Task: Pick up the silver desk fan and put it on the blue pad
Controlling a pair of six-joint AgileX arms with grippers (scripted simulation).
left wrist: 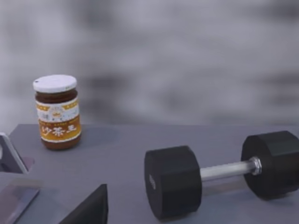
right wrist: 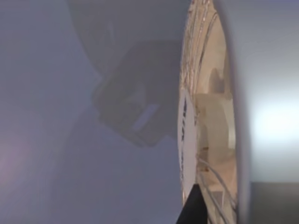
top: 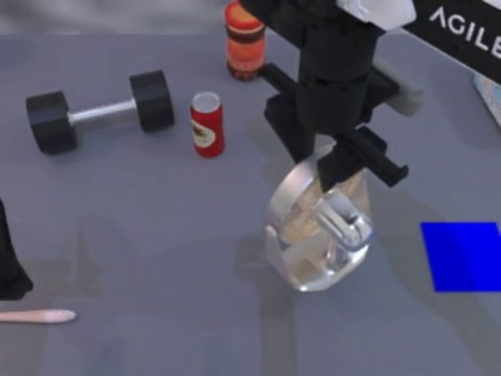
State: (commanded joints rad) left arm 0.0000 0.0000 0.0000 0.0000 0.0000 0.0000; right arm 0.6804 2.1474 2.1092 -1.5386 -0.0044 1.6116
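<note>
Right end effector is down over the silver desk fan mid-tabletop, fingers straddling its ring; whether they're clamped, I cannot tell. Blue pad sits well right. Shiny curved metal could slip and topple if the grip's shallow.

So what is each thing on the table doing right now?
silver desk fan: upright, right pincer around its ring
blue pad: flat, bare, apart from the fan
dumbbell: lying on its side, untouched
red can: standing, lid on
sauce jar: standing, lid on
pink stick: lying flat
left arm: parked at the table's left edge
</note>
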